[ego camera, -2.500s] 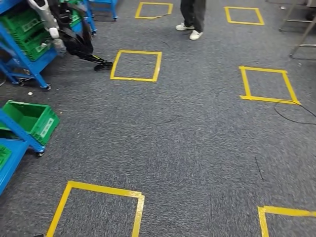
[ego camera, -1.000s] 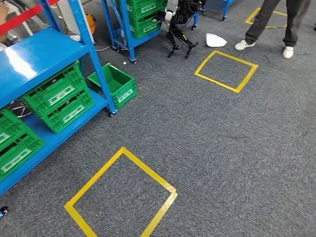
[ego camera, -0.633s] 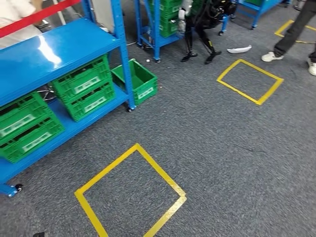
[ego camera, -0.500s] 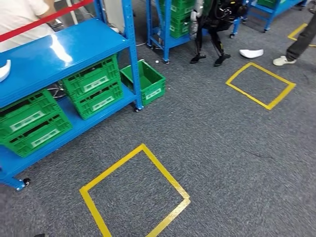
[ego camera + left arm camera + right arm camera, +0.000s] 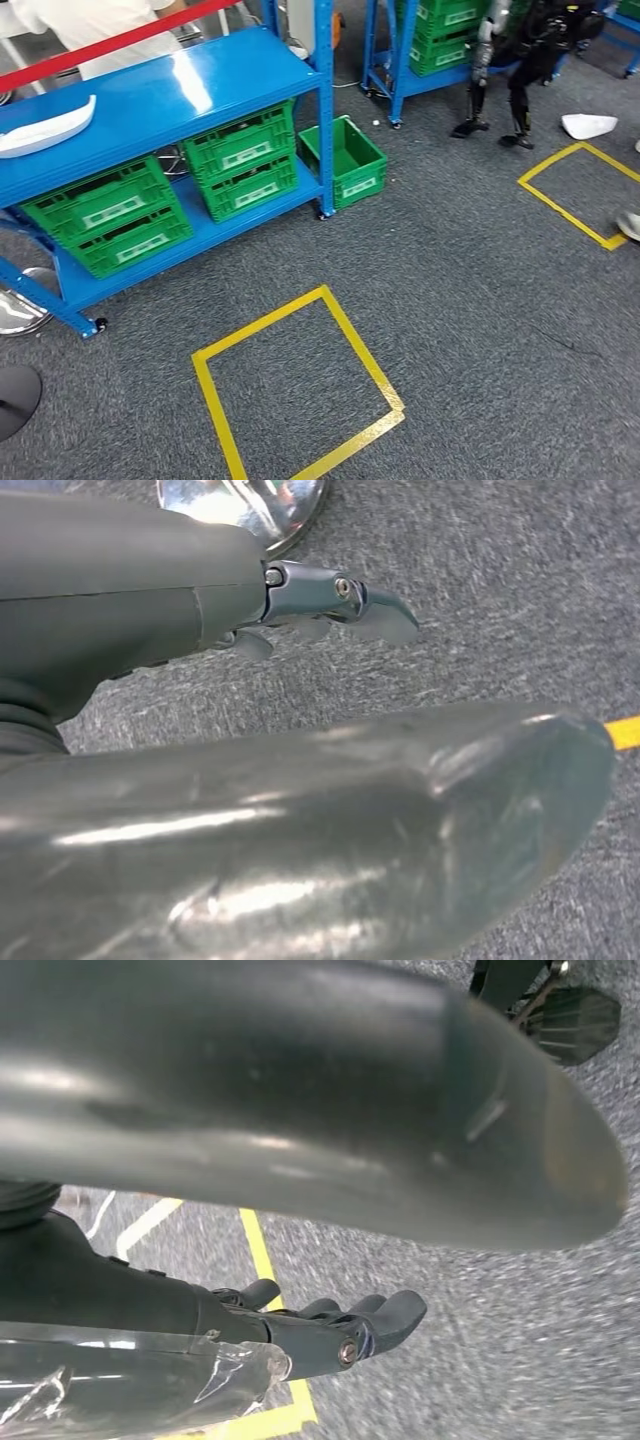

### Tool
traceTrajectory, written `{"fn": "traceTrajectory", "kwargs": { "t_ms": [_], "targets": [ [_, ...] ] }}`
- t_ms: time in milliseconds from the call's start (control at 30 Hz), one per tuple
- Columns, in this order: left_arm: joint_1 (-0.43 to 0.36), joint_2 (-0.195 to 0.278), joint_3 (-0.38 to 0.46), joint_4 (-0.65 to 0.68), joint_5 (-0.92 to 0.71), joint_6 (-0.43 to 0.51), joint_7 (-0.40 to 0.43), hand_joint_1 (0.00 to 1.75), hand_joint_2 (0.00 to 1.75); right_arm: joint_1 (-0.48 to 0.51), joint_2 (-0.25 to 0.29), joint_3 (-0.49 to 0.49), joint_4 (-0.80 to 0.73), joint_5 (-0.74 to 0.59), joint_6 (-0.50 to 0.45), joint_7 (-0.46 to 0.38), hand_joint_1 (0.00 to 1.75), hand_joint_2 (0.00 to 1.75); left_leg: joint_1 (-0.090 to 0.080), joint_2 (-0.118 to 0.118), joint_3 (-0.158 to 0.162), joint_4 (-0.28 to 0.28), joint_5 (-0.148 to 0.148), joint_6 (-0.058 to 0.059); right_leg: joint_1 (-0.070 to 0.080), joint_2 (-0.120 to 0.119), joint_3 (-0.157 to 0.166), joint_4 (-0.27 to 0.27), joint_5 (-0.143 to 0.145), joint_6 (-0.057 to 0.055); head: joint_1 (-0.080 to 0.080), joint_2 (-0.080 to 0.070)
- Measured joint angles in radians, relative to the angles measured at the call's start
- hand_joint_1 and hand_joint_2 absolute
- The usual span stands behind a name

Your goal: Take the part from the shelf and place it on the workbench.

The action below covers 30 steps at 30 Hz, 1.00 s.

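Compared with half a second ago, the whole head view has swung further round: the camera has turned, so the blue shelf [image 5: 173, 85] now sits more centrally and a white curved part [image 5: 47, 125] lies in full on its top board, at the far left. Green crates [image 5: 240, 160] fill the shelf's lower level, and one more green crate [image 5: 343, 160] stands on the grey carpet just beside the shelf's post. A yellow tape square [image 5: 298, 390] marks the carpet in front of the shelf. Beyond, another robot [image 5: 521, 60] stands by a second blue rack, with a white piece [image 5: 589, 125] on the floor near it.

Both arms hang low over the carpet, well apart from the part on the shelf. In the left wrist view the left hand [image 5: 324, 605] is released: its fingers [image 5: 377, 610] reach out straight with nothing between them and the thick thumb [image 5: 377, 830]. In the right wrist view the right hand [image 5: 332, 1330] is likewise released, its dark fingers stretched out side by side above a strip of yellow tape, holding nothing.
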Motion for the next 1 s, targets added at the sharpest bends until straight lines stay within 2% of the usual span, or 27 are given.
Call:
{"fn": "traceTrajectory", "kwargs": {
  "t_ms": [67,100,167,233,300,333,367,400,433,467,500,533,600,667,700,733,800,867,900,933,1000],
  "targets": [
    [-0.005,0.001,0.0,0.0,0.0,0.0,0.0,0.0,0.0,-0.001,0.001,0.0,0.0,0.0,0.0,0.0,0.0,0.0,-0.007,0.037,0.051,-0.1,0.027,0.012,0.006,-0.022,0.001,0.003,-0.005,0.008,-0.003,0.0],
    [-0.006,0.002,0.0,0.0,0.0,0.0,0.0,0.0,0.0,-0.001,0.001,0.0,0.0,0.0,0.0,0.0,0.0,0.0,-0.01,0.043,0.057,-0.117,0.026,0.017,0.009,-0.032,0.002,0.004,-0.007,0.013,-0.003,0.0],
    [-0.002,0.002,0.0,0.0,0.0,0.0,0.0,0.0,0.0,-0.005,0.001,0.0,0.0,0.0,0.0,0.0,0.0,0.0,-0.008,0.024,0.055,-0.122,0.026,0.028,0.009,-0.045,0.005,0.004,-0.011,0.023,0.0,0.0],
    [0.003,0.002,0.0,0.0,0.0,0.0,0.0,0.0,0.0,-0.008,0.002,0.0,0.0,0.0,0.0,0.0,0.0,0.0,-0.003,0.004,0.056,-0.125,0.029,0.037,0.006,-0.007,-0.006,0.037,-0.037,0.035,0.003,0.0],
    [0.0,0.002,0.0,0.0,0.0,-0.001,0.0,0.0,0.0,-0.005,0.003,0.001,0.0,0.0,0.0,0.0,0.0,0.0,0.0,-0.017,0.057,-0.127,0.031,0.044,0.002,0.049,-0.057,0.15,-0.098,0.043,0.008,0.0],
    [-0.003,0.002,0.0,0.0,0.0,-0.001,-0.001,0.0,0.0,-0.003,0.003,0.001,0.0,0.0,0.0,0.0,0.0,0.0,0.0,-0.03,0.056,-0.126,0.031,0.046,0.001,0.061,-0.09,0.22,-0.128,0.045,0.009,0.0],
    [-0.004,0.002,0.0,0.0,0.0,-0.002,-0.001,0.0,0.0,-0.001,0.003,0.001,0.0,0.0,0.0,0.0,0.0,0.0,0.0,-0.044,0.056,-0.126,0.031,0.046,0.001,0.067,-0.118,0.273,-0.144,0.045,0.011,0.0],
    [-0.004,0.002,0.0,0.0,0.0,-0.002,-0.001,0.0,0.0,0.0,0.003,0.001,0.0,0.0,0.0,0.0,0.0,0.0,0.0,-0.057,0.057,-0.126,0.032,0.046,0.001,0.069,-0.13,0.291,-0.14,0.045,0.012,0.0],
    [-0.003,0.002,0.0,0.0,0.0,-0.002,-0.001,0.0,0.0,0.001,0.003,0.001,0.0,0.0,0.0,0.0,0.0,0.0,0.001,-0.072,0.058,-0.126,0.032,0.045,0.0,0.073,-0.122,0.268,-0.115,0.045,0.012,0.0],
    [-0.003,0.002,0.0,0.0,0.0,-0.002,-0.001,0.0,0.0,0.001,0.003,0.001,0.0,0.0,0.0,0.0,0.0,0.0,0.002,-0.086,0.059,-0.125,0.032,0.044,-0.002,0.08,-0.098,0.212,-0.078,0.044,0.012,0.0],
    [-0.004,0.002,0.0,0.0,0.0,-0.002,-0.001,0.0,0.0,0.001,0.003,0.001,0.0,0.0,0.0,0.0,0.0,0.0,0.003,-0.1,0.059,-0.125,0.033,0.04,-0.006,0.102,-0.066,0.141,-0.042,0.045,0.013,0.0],
    [-0.005,0.003,0.0,0.0,0.0,-0.003,-0.002,0.0,0.0,0.001,0.003,0.001,0.0,0.0,0.0,0.0,0.0,0.0,0.003,-0.114,0.057,-0.121,0.033,0.036,-0.011,0.125,-0.037,0.077,-0.018,0.044,0.014,0.0],
    [-0.006,0.005,0.0,0.0,0.0,-0.003,-0.003,0.0,0.0,0.0,0.004,0.001,0.0,0.0,0.0,-0.001,0.0,0.0,0.003,-0.136,0.049,-0.118,0.037,0.024,-0.015,0.154,-0.01,0.019,-0.006,0.038,0.015,0.0],
    [0.0,0.006,0.0,0.0,0.001,-0.003,-0.005,0.0,0.0,-0.004,0.005,0.001,0.0,0.0,0.001,-0.001,0.0,0.0,0.005,-0.152,0.042,-0.12,0.043,0.012,-0.012,0.138,-0.009,0.017,-0.005,0.025,0.015,0.0],
    [0.003,0.006,0.001,0.0,0.001,-0.003,-0.006,0.0,0.0,-0.006,0.005,0.001,0.0,0.0,0.001,-0.002,0.0,0.0,0.005,-0.14,0.038,-0.116,0.04,0.007,-0.012,0.128,-0.009,0.016,-0.002,0.018,0.014,0.0],
    [0.004,0.007,0.001,0.0,0.002,-0.003,-0.007,0.0,0.0,-0.007,0.006,0.001,0.0,0.0,0.001,-0.002,0.0,0.0,0.004,-0.117,0.028,-0.097,0.026,0.002,-0.012,0.115,-0.009,0.015,0.0,0.011,0.01,0.0],
    [-0.002,0.006,0.001,0.0,0.002,-0.002,-0.008,0.0,0.0,-0.004,0.007,0.001,0.0,0.0,0.001,-0.003,0.0,0.0,0.001,-0.059,-0.018,0.001,-0.033,-0.005,-0.01,0.086,-0.009,0.013,0.0,0.001,0.001,0.0],
    [-0.007,0.006,0.0,0.0,0.002,-0.003,-0.009,0.0,0.0,-0.001,0.006,0.001,0.0,0.0,0.001,-0.003,0.0,0.0,0.001,-0.041,-0.076,0.126,-0.088,-0.007,-0.006,0.056,-0.011,0.013,-0.001,-0.003,-0.003,0.0],
    [-0.006,0.005,0.0,0.0,0.002,-0.003,-0.009,0.0,0.0,-0.001,0.006,0.001,0.0,0.0,0.001,-0.003,0.0,0.0,0.001,-0.039,-0.089,0.157,-0.092,-0.006,-0.004,0.041,-0.011,0.013,-0.002,-0.004,-0.003,0.0],
    [-0.005,0.005,0.001,0.0,0.002,-0.003,-0.009,0.0,0.0,-0.002,0.006,0.001,0.0,0.0,0.001,-0.003,0.0,0.0,0.001,-0.037,-0.082,0.15,-0.077,-0.004,-0.002,0.028,-0.011,0.013,-0.002,-0.004,-0.004,0.0],
    [-0.003,0.005,0.001,0.0,0.002,-0.002,-0.01,0.0,0.0,-0.004,0.007,0.001,0.0,0.0,0.001,-0.003,0.0,0.0,-0.001,-0.029,-0.044,0.084,-0.032,0.001,0.0,0.009,-0.009,0.013,-0.003,-0.004,-0.005,0.0]
  ]
}}
